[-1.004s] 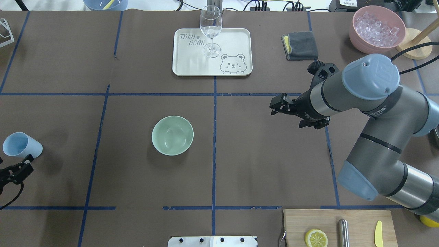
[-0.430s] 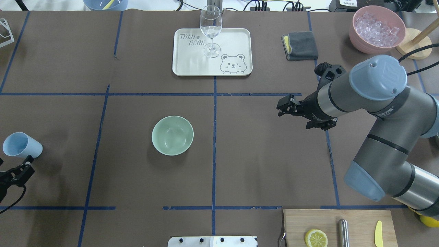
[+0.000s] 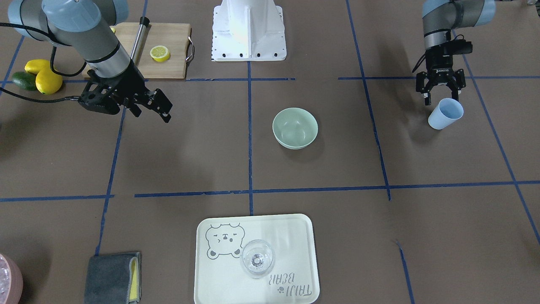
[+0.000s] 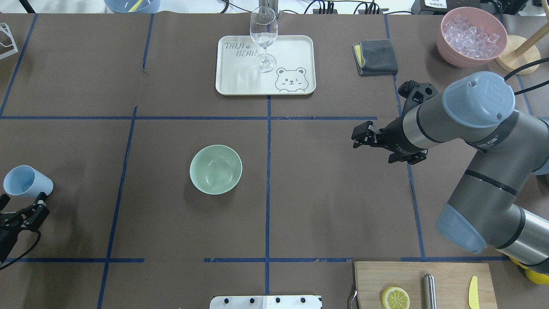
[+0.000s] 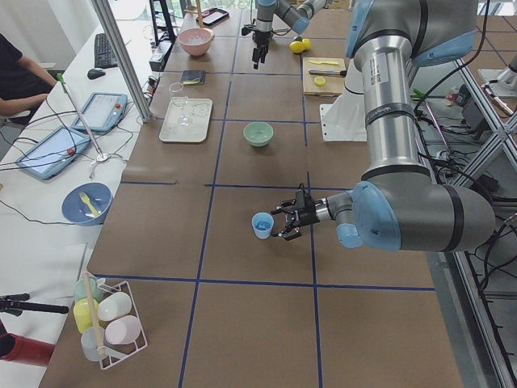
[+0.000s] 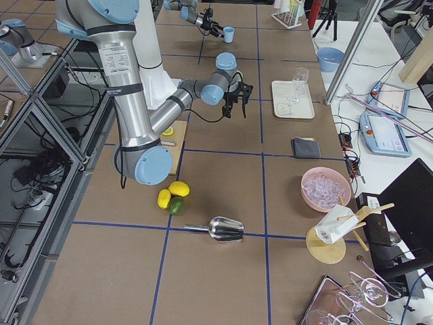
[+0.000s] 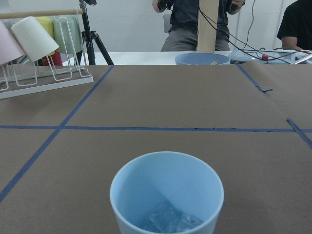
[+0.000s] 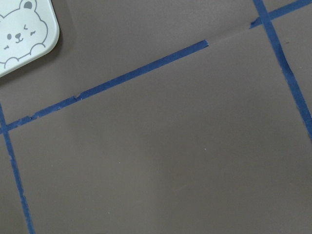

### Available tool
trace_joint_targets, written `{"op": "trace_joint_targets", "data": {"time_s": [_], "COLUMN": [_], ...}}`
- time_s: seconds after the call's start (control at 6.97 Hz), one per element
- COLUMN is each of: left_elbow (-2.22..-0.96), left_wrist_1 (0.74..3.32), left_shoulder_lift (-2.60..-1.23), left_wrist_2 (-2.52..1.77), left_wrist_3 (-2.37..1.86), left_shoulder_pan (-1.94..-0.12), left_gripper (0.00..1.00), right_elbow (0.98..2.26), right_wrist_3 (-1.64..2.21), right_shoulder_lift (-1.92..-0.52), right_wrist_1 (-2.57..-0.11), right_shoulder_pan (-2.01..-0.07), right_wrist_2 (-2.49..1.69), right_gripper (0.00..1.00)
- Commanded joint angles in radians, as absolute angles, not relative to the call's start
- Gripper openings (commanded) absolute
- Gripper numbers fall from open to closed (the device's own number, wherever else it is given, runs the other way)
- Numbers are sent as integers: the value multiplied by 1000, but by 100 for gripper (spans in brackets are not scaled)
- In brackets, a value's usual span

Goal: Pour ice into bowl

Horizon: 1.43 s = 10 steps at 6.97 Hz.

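Step in hand: as I judge it, closing in on the blue cup (image 3: pixel 446 113) so it can be carried to the bowl (image 4: pixel 215 169); nothing poured yet, for the bowl is bare inside
My left gripper (image 3: pixel 441 90): jaws spread wide and holding nothing; the cup stands just beyond the tips, not yet between them
My right gripper (image 4: pixel 364 135): jaws apart and empty; it hangs above bare table, well apart from both cup and bowl
Ice (image 7: pixel 168 219): a few clear, glassy cubes in a low heap at the bottom of the cup
Cup: smooth matt plastic, tapering downward, thin rim, upright
Bowl: round, pale mint green, plain glossy inside; near the table's middle, well apart from the cup
Doing it well: centre the jaws on the cup's mid-height before closing; a tapered, slick wall may slip upward under a low pinch; keep it upright in transit; tilt slowly over the bowl's centre, since hard cubes may bounce out
Table (image 4: pixel 334 206): matt brown cover; blue tape grid
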<state>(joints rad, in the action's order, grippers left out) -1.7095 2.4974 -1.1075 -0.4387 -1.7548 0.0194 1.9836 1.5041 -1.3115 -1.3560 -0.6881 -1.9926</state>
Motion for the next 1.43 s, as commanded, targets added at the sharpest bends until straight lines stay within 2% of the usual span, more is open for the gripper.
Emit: {"op": "trace_joint_targets", "data": {"time_s": [0.0, 0.57, 0.86, 1.29], "left_elbow": [-1640, -1609, -1545, -1539], "left_wrist_1": [2503, 2510, 2510, 2508], "left_shoulder_lift": [-1172, -1178, -1250, -1255], "left_wrist_2": [-408, -408, -410, -417], "left_wrist_3": [-1755, -1753, -1747, -1741], "left_shoulder_pan": [18, -44, -76, -132], "left_gripper": [100, 98, 98, 96], "right_elbow": [1987, 1987, 1985, 1987], "right_wrist_3": [1502, 1460, 1460, 1460], "right_shoulder_lift": [-1313, -1313, -1315, -1313], "right_wrist_1": [-1356, -1364, -1364, -1364], "right_shoulder_pan": [-693, -710, -710, -710], "right_wrist_2": [-1994, -2002, -2002, -2002], "right_gripper": [100, 100, 100, 100]}}
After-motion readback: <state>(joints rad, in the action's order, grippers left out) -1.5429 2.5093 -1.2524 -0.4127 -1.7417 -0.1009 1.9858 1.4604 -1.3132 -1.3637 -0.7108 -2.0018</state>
